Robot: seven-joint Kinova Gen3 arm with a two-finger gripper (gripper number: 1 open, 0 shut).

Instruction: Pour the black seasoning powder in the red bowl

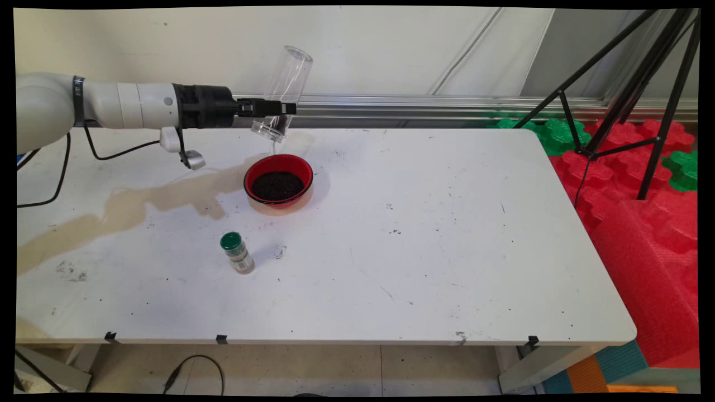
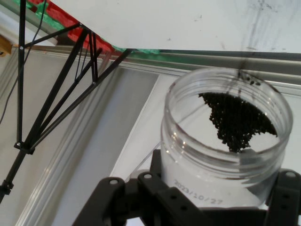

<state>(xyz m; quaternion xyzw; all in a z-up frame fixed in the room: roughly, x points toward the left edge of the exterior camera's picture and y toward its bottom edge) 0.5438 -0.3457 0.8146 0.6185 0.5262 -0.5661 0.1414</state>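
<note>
My gripper (image 1: 276,107) is shut on a clear plastic jar (image 1: 286,84), held high above the table's far side. The jar is tipped over, its open mouth pointing down and its base up against the wall. Directly below the mouth stands a red bowl (image 1: 249,177) filled with dark grains (image 1: 277,185). In the hand view the jar (image 2: 221,155) sits between the gripper (image 2: 221,193) sides, and a wedge of dark grains (image 2: 240,125) lies at its mouth. A small green-capped spice bottle (image 1: 237,252) stands upright nearer the front, apart from the bowl.
A black tripod (image 1: 625,89) stands off the table's right end over red foam mats (image 1: 642,223) and green foam mats (image 1: 558,134). Black cables (image 1: 61,167) hang from the arm at the left. Dark specks (image 1: 394,230) dot the white table (image 1: 447,251).
</note>
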